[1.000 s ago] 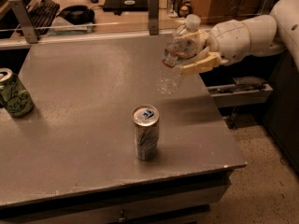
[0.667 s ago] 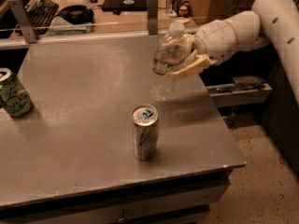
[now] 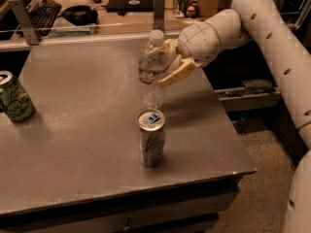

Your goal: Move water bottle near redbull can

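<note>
A grey metal table is filling the camera view, with a green can standing at its left edge and a desk bearing a keyboard sitting behind. The gripper is hanging over the table's far half, its fingers clamping the water bottle around its upper body. The bottle is hanging nearly upright just behind the redbull can.

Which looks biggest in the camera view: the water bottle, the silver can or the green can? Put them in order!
1. the water bottle, held in the gripper behind the redbull can.
2. the redbull can and the green can look alike; the green one is cut off at the edge, so I can't rank them.
</note>
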